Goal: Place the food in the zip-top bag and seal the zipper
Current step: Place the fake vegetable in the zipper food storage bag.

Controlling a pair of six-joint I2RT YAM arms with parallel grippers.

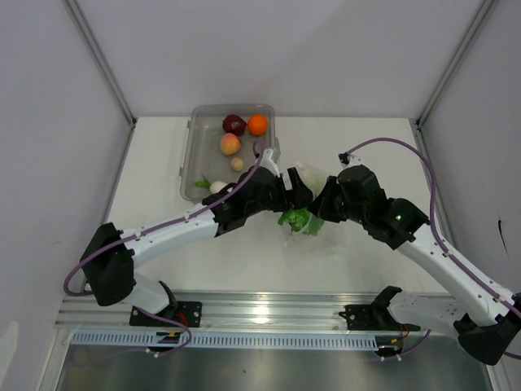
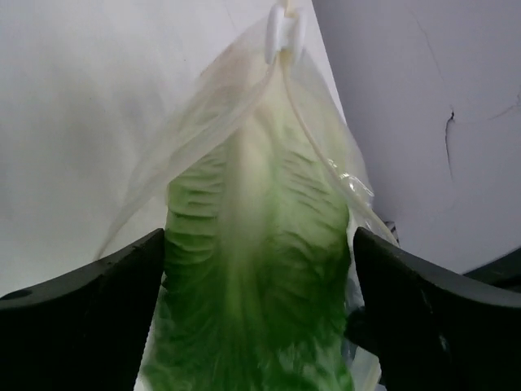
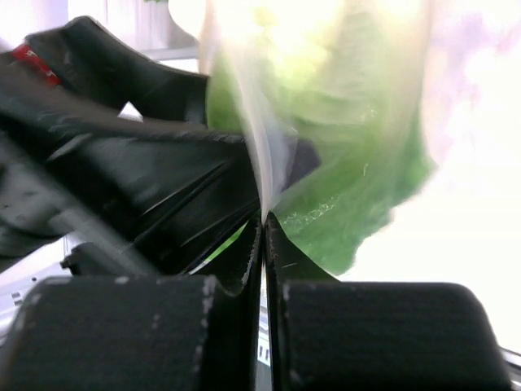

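The green lettuce [image 1: 296,218] hangs in the mouth of the clear zip-top bag [image 1: 308,173] at mid-table. My left gripper [image 1: 299,195] has the lettuce [image 2: 252,285] between its open fingers [image 2: 122,285], with the bag's film [image 2: 203,122] around the leaf and a white zipper slider [image 2: 281,32] at the far end. My right gripper [image 1: 319,204] is shut on the bag's edge [image 3: 260,163], with the lettuce [image 3: 358,195] just beyond it. The dark red bulb [image 1: 234,124], orange [image 1: 257,125], peach fruit [image 1: 230,144], beige lump [image 1: 237,164] and radish [image 1: 216,186] lie in the tray.
The grey translucent tray [image 1: 189,163] stands at the back left, just behind my left arm. Enclosure walls and posts stand left, right and behind. A metal rail runs along the near edge [image 1: 260,314].
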